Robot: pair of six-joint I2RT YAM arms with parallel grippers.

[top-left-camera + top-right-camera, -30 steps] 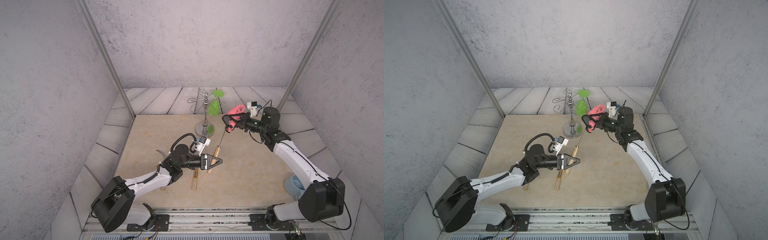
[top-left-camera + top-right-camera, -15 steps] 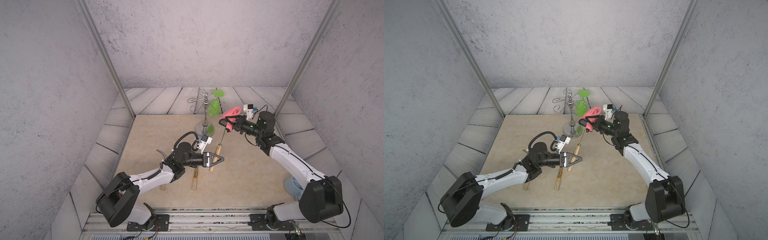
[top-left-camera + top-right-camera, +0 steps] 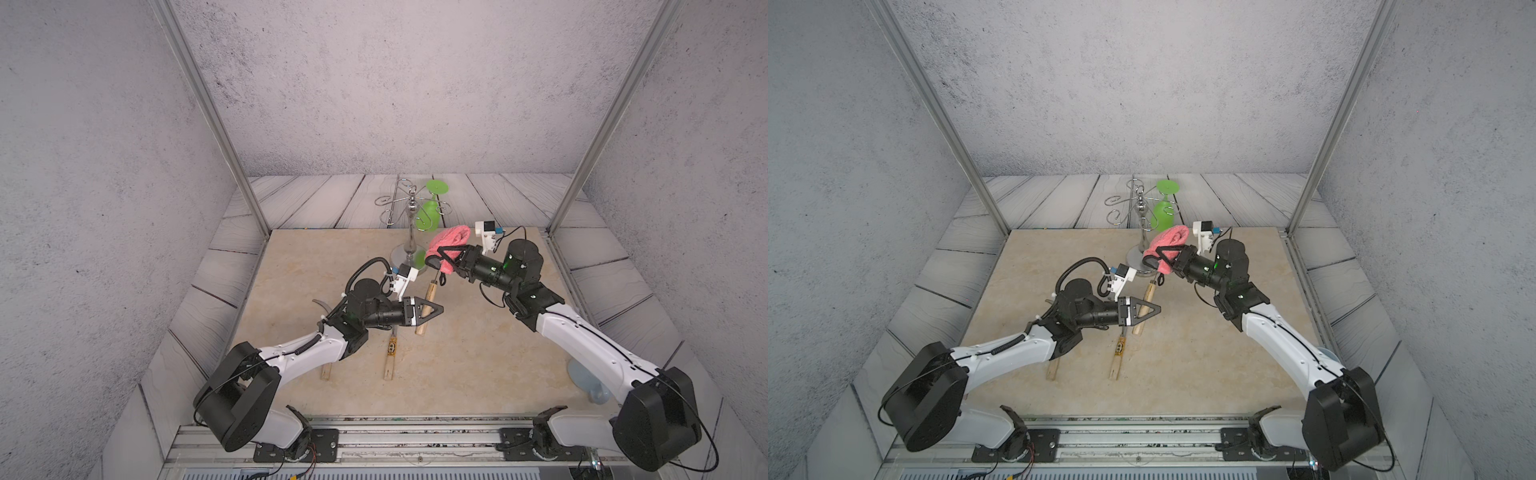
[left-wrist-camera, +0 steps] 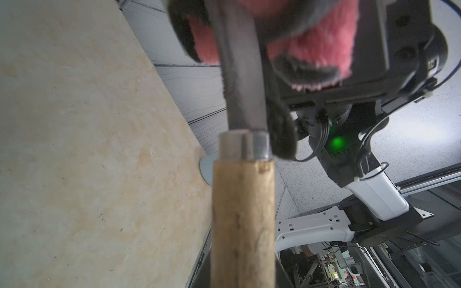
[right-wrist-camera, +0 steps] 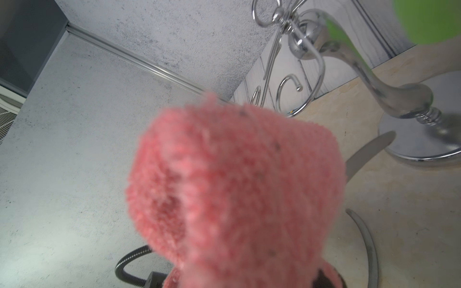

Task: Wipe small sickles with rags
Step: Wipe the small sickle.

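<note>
I have the left gripper (image 3: 433,309) clamped on the sickle (image 3: 431,293) handle mid-frame, long axis pointing up-frame into the rag (image 3: 453,237) — pinched in the right gripper (image 3: 437,259), touching the blade (image 4: 239,74) just above — so the wipe should run along that axis.
</note>
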